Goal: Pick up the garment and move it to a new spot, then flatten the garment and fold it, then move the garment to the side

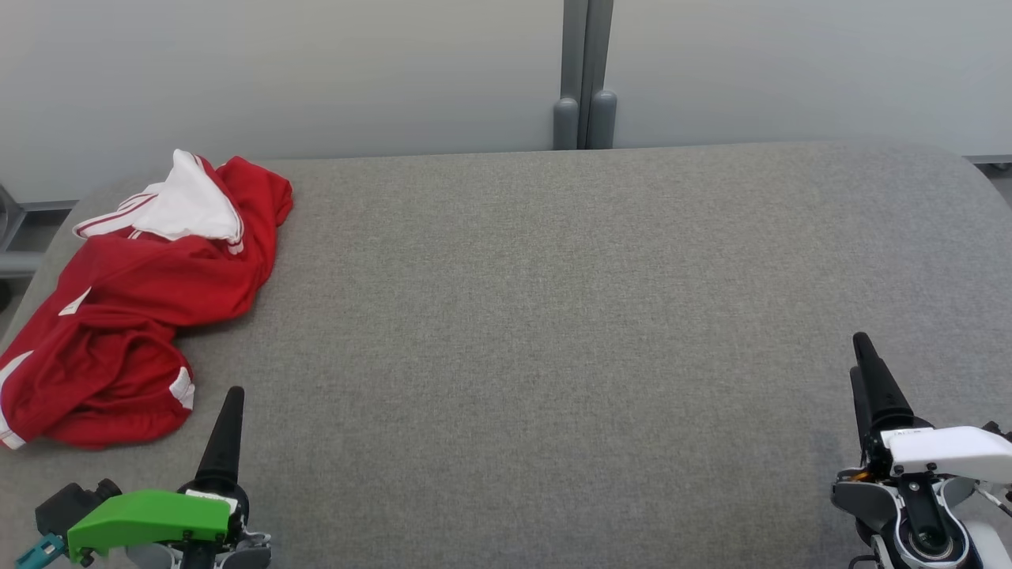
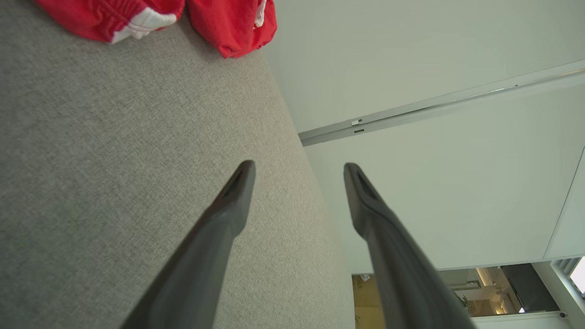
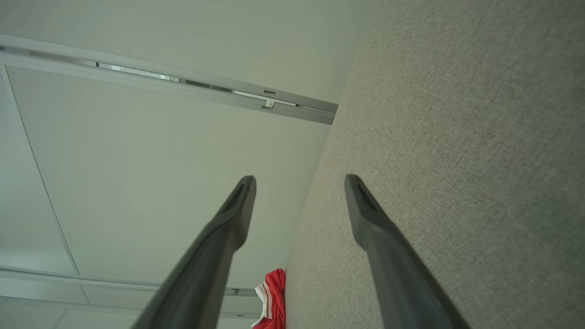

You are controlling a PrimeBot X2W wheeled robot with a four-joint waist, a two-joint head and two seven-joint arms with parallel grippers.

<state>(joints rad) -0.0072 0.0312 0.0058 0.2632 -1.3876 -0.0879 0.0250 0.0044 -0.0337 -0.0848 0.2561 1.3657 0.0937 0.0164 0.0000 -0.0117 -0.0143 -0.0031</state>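
The garment (image 1: 134, 308) is a red piece with white trim, crumpled in a heap at the left end of the grey fabric table (image 1: 553, 332). Its edge shows at the top of the left wrist view (image 2: 151, 16) and a small bit at the bottom of the right wrist view (image 3: 273, 299). My left gripper (image 1: 231, 395) sits at the lower left, just right of the heap's near edge and apart from it, open and empty (image 2: 299, 167). At the lower right my right gripper (image 1: 862, 344) is far from the garment, open with nothing between its fingers (image 3: 299, 180).
A pale wall panel (image 1: 316, 71) runs behind the table, with a grey vertical post (image 1: 585, 79) at its middle. The table's corners are rounded, and metal framing (image 1: 24, 237) shows beyond its left end.
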